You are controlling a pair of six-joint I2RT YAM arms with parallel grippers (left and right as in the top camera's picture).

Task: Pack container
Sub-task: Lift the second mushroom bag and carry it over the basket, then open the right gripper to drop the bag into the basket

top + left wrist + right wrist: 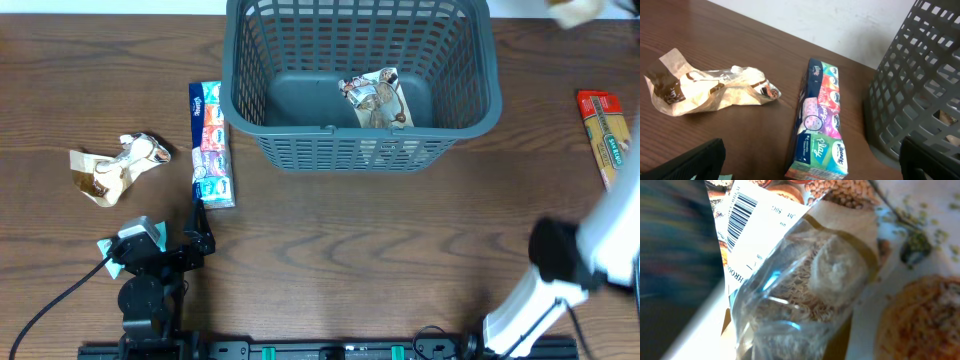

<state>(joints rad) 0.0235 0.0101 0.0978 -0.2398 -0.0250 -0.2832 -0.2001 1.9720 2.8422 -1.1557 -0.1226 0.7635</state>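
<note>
K: Now, near edge first. Left arm?

M: Left arm [145,298] sits low at the near-left corner of the table [330,250], wrist pointing toward the far side. Left gripper [198,245] is spread wide with nothing between the fingers [695,162], which show only as dark corners in the wrist view.

K: Right arm?

M: Right arm [560,270] rises from the near right and runs off the right edge, blurred. Its gripper is pressed together, yet the fingers appear in no view. The wrist camera is filled by a clear film packet [805,280] of pale grains with a barcode label [740,212], lying against printed packaging [920,315]. The film is pinched.

K: Ahead of the left gripper?

M: Tissue pack [211,145], flat, lengthwise away from the arm, just beside the container's left wall. Crumpled brown-and-white wrapper [115,165] lies left of it, apart.

K: Container?

M: Container [250,60] stands upright at the far middle of the table, its far rim cut off by the top edge. One crumpled packet [375,98] lies on its base, right of centre.

K: Beyond that?

M: Red packet [603,130] at the far right, its near end hidden at the frame edge. Pale blurred object [575,10] at the top right, cut off, not identifiable.
</note>
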